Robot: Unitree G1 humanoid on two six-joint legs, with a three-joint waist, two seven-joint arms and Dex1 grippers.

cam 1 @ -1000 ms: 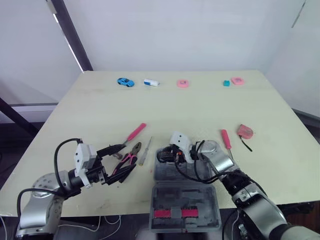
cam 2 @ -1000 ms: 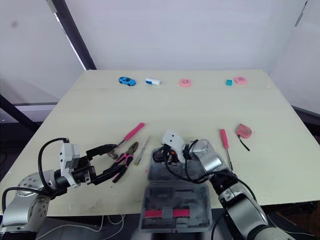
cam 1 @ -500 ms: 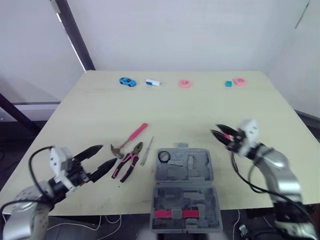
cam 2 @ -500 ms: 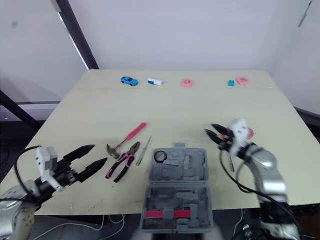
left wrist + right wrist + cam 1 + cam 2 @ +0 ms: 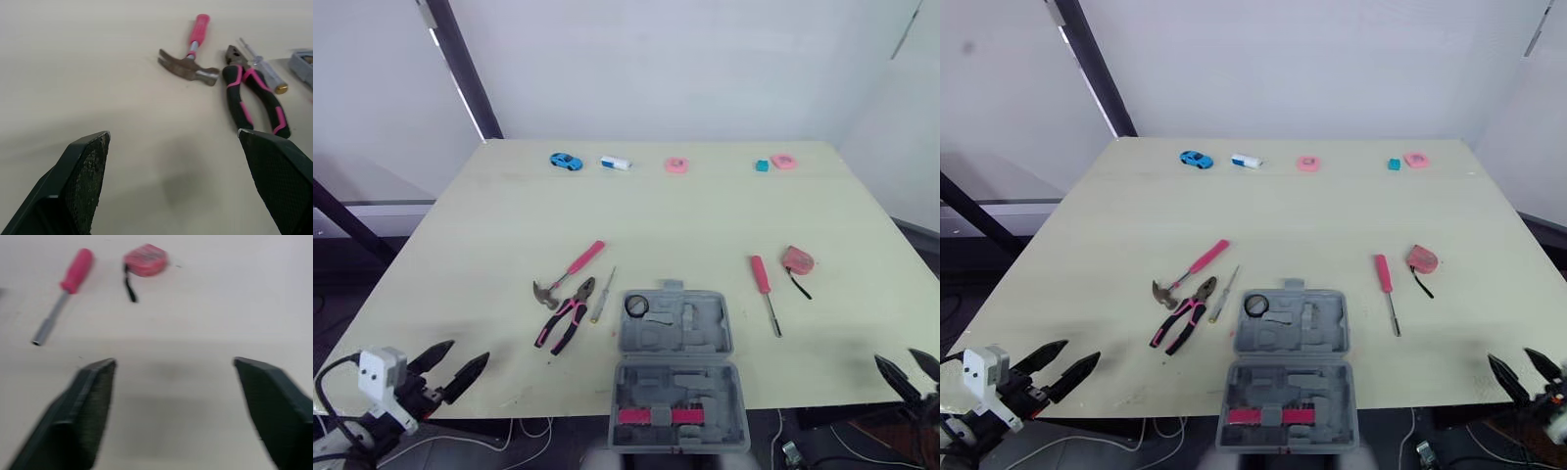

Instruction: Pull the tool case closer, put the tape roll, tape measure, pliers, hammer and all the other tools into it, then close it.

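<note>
Head view: the open tool case (image 5: 674, 367) sits at my table's (image 5: 705, 206) near edge, tape roll (image 5: 636, 305) inside. My left gripper (image 5: 450, 362) and right gripper (image 5: 906, 370) hover spread, empty, by the near corners. Left wrist view: hammer (image 5: 188, 61) and pliers (image 5: 254, 95) lie ahead. Right wrist view: pink screwdriver (image 5: 66, 289) and tape measure (image 5: 145, 259) lie ahead.

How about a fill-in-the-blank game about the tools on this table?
The tool case is ____, not shut.
The hammer has a ____ handle.
The tape measure lies to the robot's ____ of the case.
The left gripper and the right gripper are both ____ and hold nothing.
Missing words: open; pink; right; open.
</note>
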